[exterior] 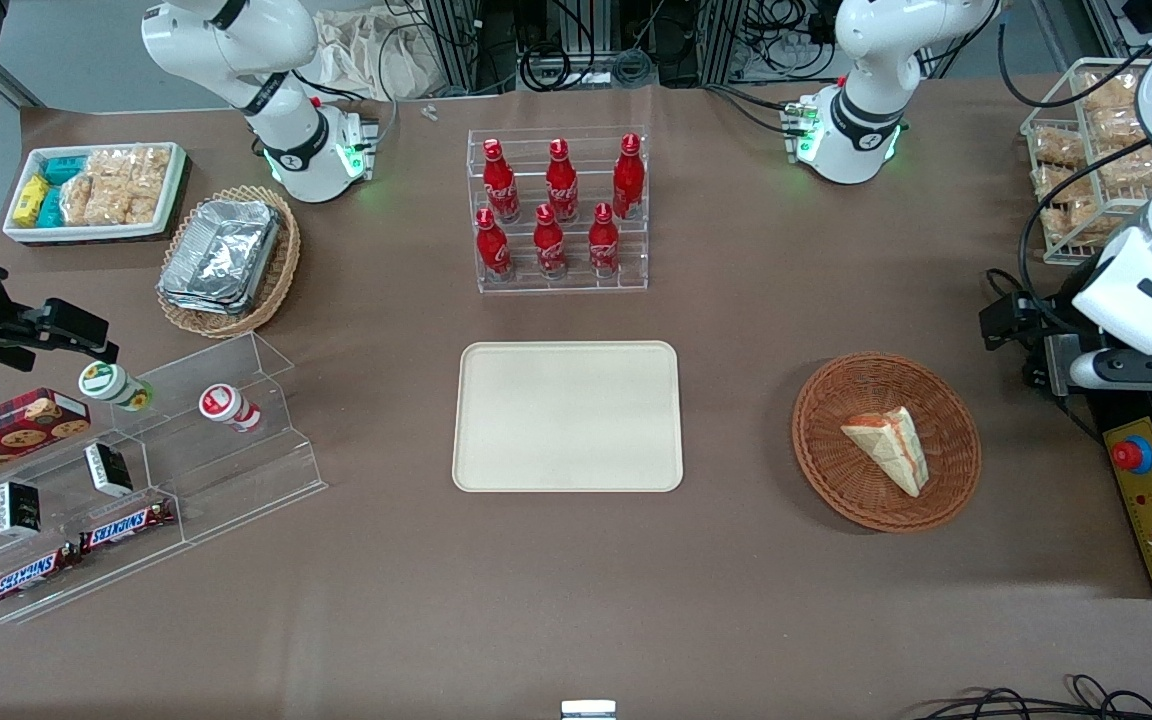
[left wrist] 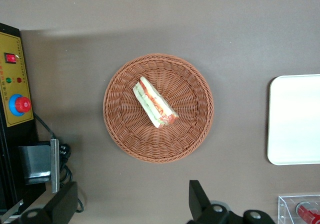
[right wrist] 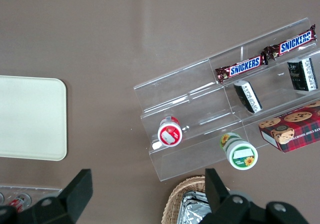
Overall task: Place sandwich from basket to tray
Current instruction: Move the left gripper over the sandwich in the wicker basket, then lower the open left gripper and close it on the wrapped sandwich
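The sandwich (exterior: pixel 891 447) is a cream wedge with red and green filling, lying in the round reddish-brown basket (exterior: pixel 816 400). It also shows in the left wrist view (left wrist: pixel 155 104), near the middle of the basket (left wrist: pixel 112 104). The cream tray (exterior: pixel 568 416) lies flat and bare at the table's middle, beside the basket; its edge shows in the left wrist view (left wrist: pixel 295 119). My left gripper (exterior: pixel 1014 322) hangs above the table beside the basket, toward the working arm's end. It is open and empty (left wrist: pixel 132 204), with the fingers (left wrist: pixel 200 200) spread wide and apart from the basket.
A yellow control box with a red button (exterior: pixel 1151 500) sits beside the basket at the working arm's end. A rack of red bottles (exterior: pixel 559 210) stands farther from the camera than the tray. A clear stand with snacks (exterior: pixel 136 470) and a tan foil-container basket (exterior: pixel 226 260) lie toward the parked arm's end.
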`<state>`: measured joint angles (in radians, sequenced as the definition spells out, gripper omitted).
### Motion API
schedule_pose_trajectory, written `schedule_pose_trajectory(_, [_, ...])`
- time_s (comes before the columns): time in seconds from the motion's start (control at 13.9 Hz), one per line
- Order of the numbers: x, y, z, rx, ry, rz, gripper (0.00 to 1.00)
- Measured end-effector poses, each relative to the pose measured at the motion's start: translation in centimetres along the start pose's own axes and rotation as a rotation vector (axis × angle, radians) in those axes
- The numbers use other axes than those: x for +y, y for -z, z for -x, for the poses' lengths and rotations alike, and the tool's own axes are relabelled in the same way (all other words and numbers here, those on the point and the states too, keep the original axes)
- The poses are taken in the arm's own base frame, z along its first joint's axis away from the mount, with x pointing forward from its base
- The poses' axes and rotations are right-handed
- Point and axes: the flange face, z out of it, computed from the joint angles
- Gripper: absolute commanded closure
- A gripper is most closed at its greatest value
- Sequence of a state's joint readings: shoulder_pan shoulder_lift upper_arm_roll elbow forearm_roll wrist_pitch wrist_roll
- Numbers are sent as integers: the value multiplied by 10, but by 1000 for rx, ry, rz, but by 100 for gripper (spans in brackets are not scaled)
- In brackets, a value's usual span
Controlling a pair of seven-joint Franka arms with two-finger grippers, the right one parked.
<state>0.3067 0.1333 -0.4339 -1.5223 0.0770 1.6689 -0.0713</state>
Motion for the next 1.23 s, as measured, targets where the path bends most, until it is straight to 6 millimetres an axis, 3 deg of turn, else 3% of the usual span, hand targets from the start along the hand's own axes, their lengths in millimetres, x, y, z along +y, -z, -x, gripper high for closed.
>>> schedule_pose_trajectory(0.29, [0,-11,-11,20,-2,20,0])
schedule_pose_trajectory(0.5, [-2,-31,-18,-7,18,35,0])
schedule_pose_trajectory(0.65, [-2,-58,-27,-2,108,48,0])
schedule_pose_trajectory(0.79, [0,-99,-30,2,225,58,0])
schedule_pose_trajectory(1.01, [6,-154,-24,0,364,65,0])
schedule_pose_trajectory(1.23, [10,-200,-13,39,385,68,0])
